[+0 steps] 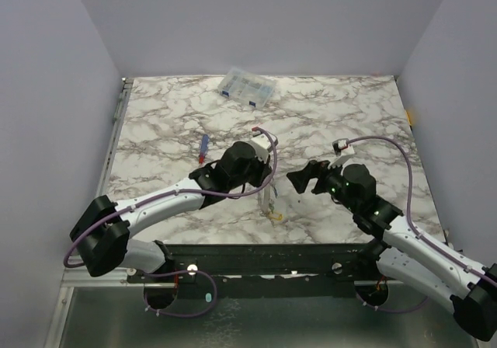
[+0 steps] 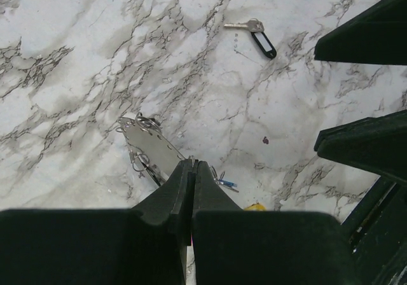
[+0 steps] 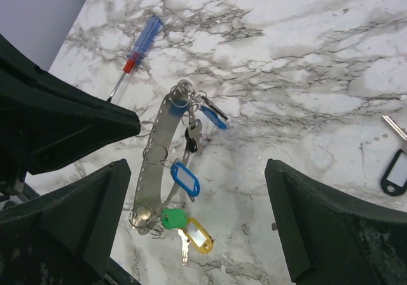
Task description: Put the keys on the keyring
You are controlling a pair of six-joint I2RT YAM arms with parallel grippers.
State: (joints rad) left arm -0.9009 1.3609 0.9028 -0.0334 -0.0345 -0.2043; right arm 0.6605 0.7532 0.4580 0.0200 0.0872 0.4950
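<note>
L gripper (image 2: 193, 165) shut above table, keyring (image 3: 156, 150) on table.

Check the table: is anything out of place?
Yes: one key with a black tag lies loose on the marble table, apart from the keyring and the other tagged keys.

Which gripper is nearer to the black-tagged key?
Right: the right gripper, open, hangs close beside the black-tagged key, while the left gripper is farther off, shut above the table.

Table (image 3: 305, 56) white marble, grey veins; keyring (image 3: 154, 151) silver-grey; keys (image 3: 184, 180) tagged blue, green, yellow; screwdriver (image 3: 143, 37) blue-red handle.
</note>
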